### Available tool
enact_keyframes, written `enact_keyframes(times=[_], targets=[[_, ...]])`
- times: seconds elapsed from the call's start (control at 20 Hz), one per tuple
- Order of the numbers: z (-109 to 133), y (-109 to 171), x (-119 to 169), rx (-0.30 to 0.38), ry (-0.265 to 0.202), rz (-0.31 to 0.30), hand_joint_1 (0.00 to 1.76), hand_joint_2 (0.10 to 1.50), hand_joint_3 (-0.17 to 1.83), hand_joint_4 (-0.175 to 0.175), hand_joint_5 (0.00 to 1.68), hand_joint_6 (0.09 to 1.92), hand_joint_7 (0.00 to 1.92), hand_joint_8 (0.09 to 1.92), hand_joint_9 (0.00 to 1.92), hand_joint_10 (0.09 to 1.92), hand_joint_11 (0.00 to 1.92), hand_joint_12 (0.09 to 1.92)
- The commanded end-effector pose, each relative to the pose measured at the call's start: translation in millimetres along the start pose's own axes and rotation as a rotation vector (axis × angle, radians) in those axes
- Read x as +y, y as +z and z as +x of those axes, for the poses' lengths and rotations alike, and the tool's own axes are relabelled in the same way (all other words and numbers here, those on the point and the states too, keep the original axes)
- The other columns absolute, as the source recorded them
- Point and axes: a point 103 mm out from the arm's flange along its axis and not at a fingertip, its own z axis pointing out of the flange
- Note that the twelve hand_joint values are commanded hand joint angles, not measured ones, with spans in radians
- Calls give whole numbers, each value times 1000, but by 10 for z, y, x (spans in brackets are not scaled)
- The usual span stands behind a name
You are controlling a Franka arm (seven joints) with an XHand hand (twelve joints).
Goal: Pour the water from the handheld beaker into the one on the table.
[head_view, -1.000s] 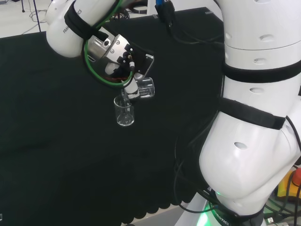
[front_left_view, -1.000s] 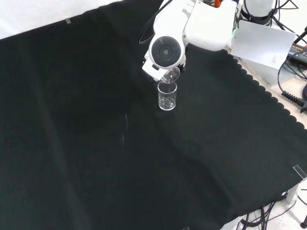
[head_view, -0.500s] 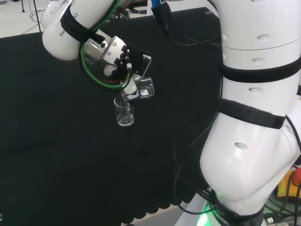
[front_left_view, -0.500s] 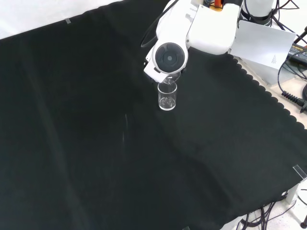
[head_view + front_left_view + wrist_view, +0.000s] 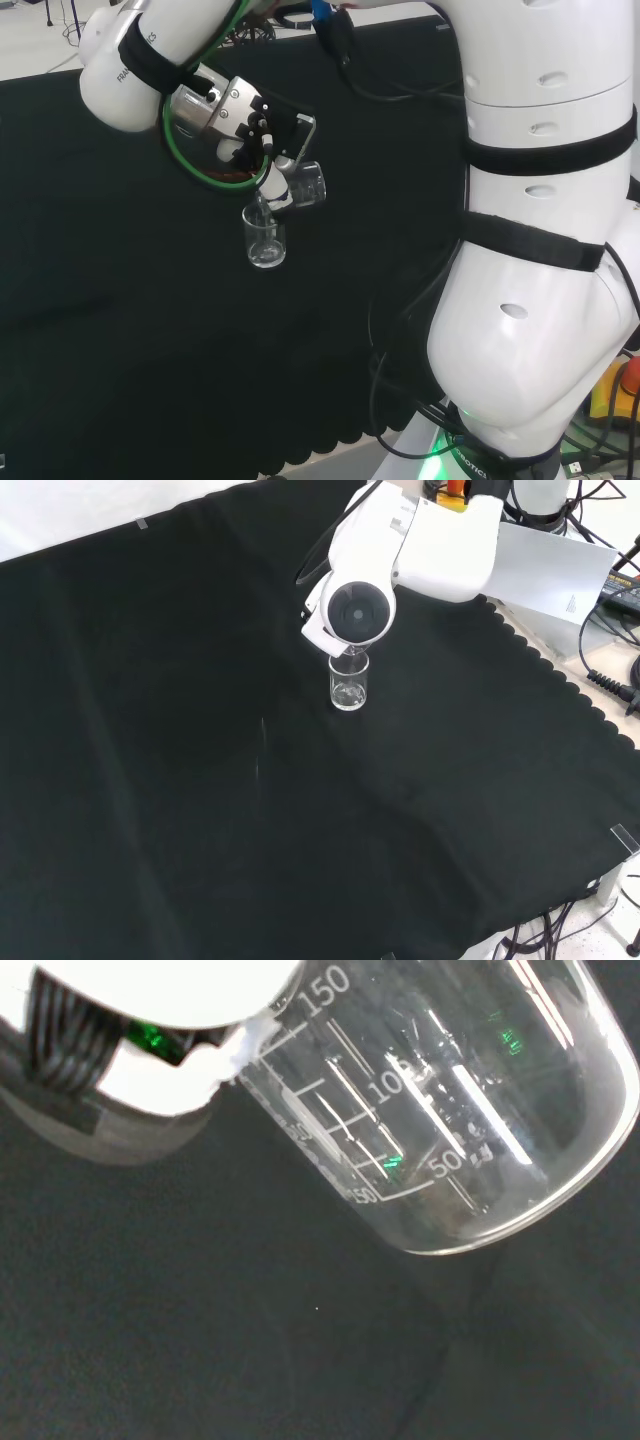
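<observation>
A: The robot hand [image 5: 262, 140], fingers curled round the tilted beaker [image 5: 303, 186], holds its lip over the upright beaker [image 5: 264, 238].

B: Risk: lip drifting sideways would spill water onto the surface [image 5: 200, 780], black cloth; cables [image 5: 610, 610] lie beyond its edge.

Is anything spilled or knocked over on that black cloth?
Nothing stands out. The hand holds one beaker tipped on its side, by design, over the upright beaker on the cloth. No puddle or wet patch shows on the black cloth.
</observation>
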Motion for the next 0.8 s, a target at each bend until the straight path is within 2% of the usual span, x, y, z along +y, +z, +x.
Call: enact_keyframes(times=[0.05,0.8], targets=[[7,-26,-6,-24,8,20,1169,616,754,-2,1261,739,1562,561,1710,163,1421,676],[33,-96,-63,-44,22,41,1167,618,753,3,1259,744,1557,569,1706,170,1421,676]])
